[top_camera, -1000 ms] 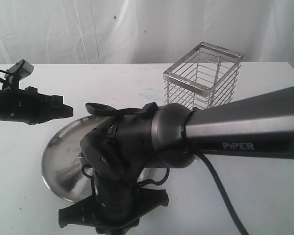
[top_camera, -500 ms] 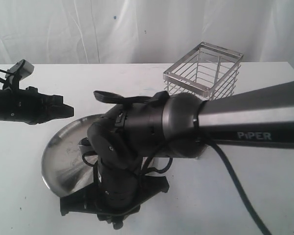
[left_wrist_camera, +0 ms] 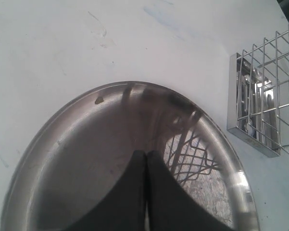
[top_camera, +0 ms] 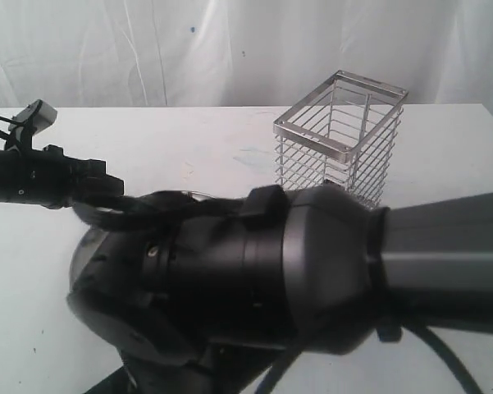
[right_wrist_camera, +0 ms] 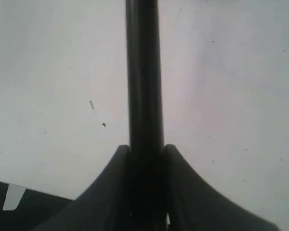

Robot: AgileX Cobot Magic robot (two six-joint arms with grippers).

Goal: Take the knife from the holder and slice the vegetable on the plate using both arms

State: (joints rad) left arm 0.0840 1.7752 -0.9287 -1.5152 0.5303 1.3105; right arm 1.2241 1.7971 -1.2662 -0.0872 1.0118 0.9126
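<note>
Black and grey, the right arm (top_camera: 312,279) now fills the near side of the room view. A second ago it sat lower, with its wrist at the near rim of the plate. It has since swung up and towards the camera, and it hides nearly all of the dish from there. White table (top_camera: 189,139) shows behind it.

The steel plate (left_wrist_camera: 86,159) is plain only from the left wrist. What shows of its scuffed surface looks bare. I cannot find the vegetable on it, though it may lie under the fingers or beyond the frame. The wire holder (top_camera: 340,135) stands upright just beyond the plate, and I see no knife in it.

The left arm (top_camera: 33,176) has not moved. The left gripper (left_wrist_camera: 145,156) hangs over the plate with its jaws pressed together on nothing.

The right gripper (right_wrist_camera: 145,149) pinches the slim black knife (right_wrist_camera: 144,72) between its jaws, over bare tabletop.

So the fetching looks done. Cutting has yet to start, and the piece still wants steadying.
</note>
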